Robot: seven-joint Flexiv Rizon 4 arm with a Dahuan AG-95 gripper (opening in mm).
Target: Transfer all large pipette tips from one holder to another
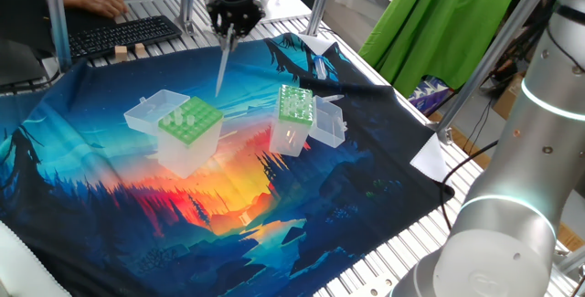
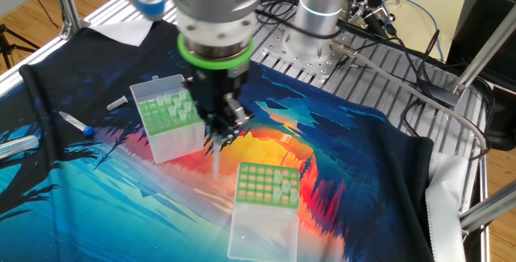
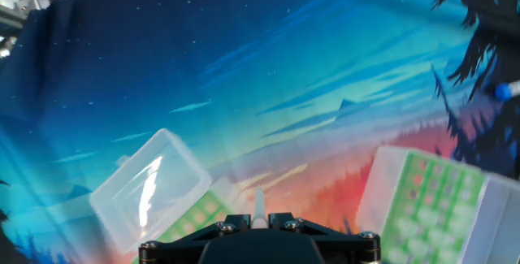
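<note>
Near on the bench (image 1: 512, 233): wide-holed light-green holder (image 1: 189, 123), lid open, with the narrower finely dotted box (image 1: 295, 105) to its right, well apart. Above and beyond them: tool (image 1: 228, 34) pointing down, nearly closed, pinching one large pipette tip (image 1: 222, 68) hanging over the cloth (image 1: 110, 206) between the boxes.

In your hand view the gripper (image 3: 260, 235) is cut off by the bottom edge — fingertips still seen. The box on the right (image 3: 443, 207) is blurred and cropped; its holes' contents cannot be told — nor any fill count.
</note>
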